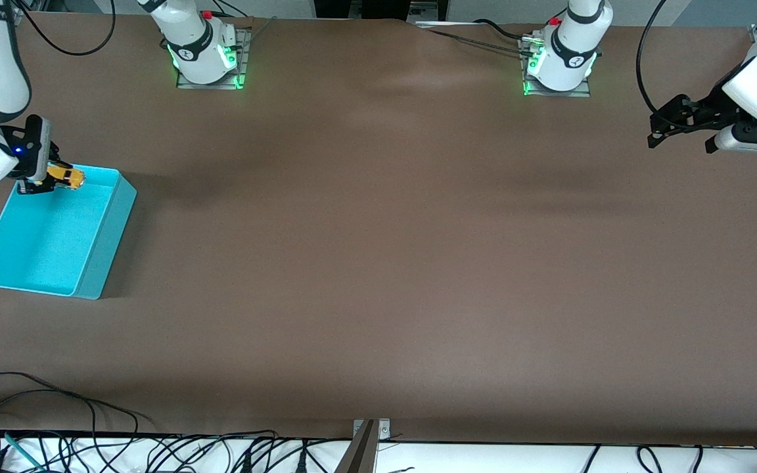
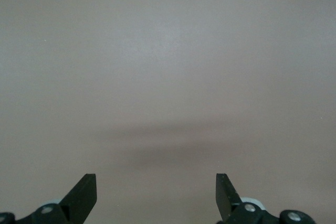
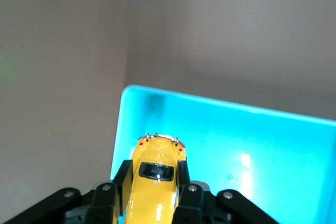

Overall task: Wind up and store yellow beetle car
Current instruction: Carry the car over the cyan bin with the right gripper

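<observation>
1 right gripper (image 1: 46, 180) clamps yellow beetle car (image 1: 66, 176) — over turquoise bin (image 1: 99, 246)

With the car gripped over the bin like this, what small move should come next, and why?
Probably a short lowering into the turquoise bin, then release. The right gripper is shut on the yellow beetle car over the bin's corner nearest the right arm's base, and the bin looks empty below it. The left gripper waits open over bare table at the left arm's end.
</observation>
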